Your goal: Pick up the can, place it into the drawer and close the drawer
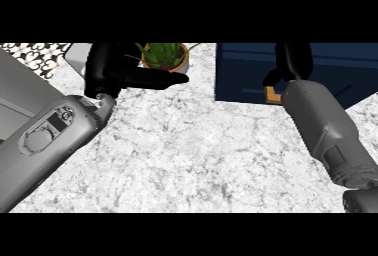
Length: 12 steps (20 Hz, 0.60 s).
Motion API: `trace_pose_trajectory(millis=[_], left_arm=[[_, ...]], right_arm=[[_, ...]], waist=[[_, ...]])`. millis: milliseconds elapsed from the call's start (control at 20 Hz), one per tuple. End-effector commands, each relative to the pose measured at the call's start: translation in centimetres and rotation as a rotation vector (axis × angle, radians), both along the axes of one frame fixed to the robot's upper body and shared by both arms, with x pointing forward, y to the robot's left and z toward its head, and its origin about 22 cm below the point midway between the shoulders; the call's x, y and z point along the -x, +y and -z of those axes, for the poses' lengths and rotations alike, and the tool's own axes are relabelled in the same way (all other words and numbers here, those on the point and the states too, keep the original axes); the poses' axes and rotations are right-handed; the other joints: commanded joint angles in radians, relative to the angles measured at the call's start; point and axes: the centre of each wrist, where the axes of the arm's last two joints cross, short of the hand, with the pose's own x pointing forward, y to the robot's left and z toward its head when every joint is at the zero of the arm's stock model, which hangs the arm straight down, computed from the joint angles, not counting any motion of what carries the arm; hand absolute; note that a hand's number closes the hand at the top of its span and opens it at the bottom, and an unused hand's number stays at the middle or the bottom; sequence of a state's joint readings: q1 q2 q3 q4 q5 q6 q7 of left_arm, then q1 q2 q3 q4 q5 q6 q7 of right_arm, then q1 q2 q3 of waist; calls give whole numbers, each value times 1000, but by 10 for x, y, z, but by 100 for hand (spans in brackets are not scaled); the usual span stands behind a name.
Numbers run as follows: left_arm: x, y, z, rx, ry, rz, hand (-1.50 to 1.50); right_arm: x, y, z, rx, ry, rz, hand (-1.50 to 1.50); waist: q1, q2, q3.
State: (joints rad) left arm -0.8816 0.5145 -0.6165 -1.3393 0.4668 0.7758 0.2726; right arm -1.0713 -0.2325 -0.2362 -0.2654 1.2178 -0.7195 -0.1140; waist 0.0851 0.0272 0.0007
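Can [272,94] — mostly behind right hand [291,62]

The right hand [289,62] is being held over the dark blue drawer [244,75], its fingers curled down; a small orange-brown object [272,95] is showing just beneath it. The left hand [122,72] is being held up at the upper left, thumb pointing toward a potted plant [165,55] on the marbled counter [192,150].

Can [273,94] mostly behind right hand [291,62]
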Motion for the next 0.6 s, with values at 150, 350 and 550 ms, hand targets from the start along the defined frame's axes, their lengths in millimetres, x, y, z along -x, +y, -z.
trace_pose_trajectory(millis=[150, 350, 550], left_arm=[[7, 10, 20, 1, 15, -1, -150], [-1, 25, 1, -1, -18, -14, -150], [11, 21, 32, -2, 5, -35, -150]], right_arm=[[-11, 21, -25, -139, -54, -75, -150], [-10, 42, -23, -304, -77, -128, -150], [-15, 34, -38, -450, -109, -175, -150]], waist=[[13, 8, 3], [6, 10, 4], [-6, -1, 4]])
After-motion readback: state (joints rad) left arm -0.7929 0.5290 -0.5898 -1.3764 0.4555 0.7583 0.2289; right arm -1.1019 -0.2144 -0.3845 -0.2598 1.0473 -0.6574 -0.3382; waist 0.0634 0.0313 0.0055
